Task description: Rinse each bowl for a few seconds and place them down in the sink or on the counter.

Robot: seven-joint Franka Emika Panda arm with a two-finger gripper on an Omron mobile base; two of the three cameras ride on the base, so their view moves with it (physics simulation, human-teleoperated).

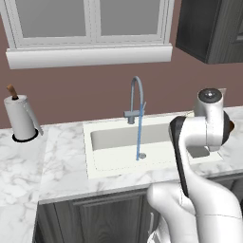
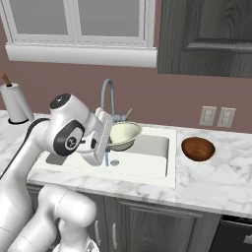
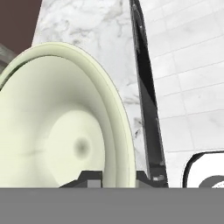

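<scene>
Over the sink, the gripper pinches a cream bowl's rim; a brown bowl sits on the counter

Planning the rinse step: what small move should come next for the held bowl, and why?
Probably shift the pale cream round bowl sideways under the thin blue water stream. The jaws grip its rim over the off-white sink, but the water seems to fall beside it.
</scene>
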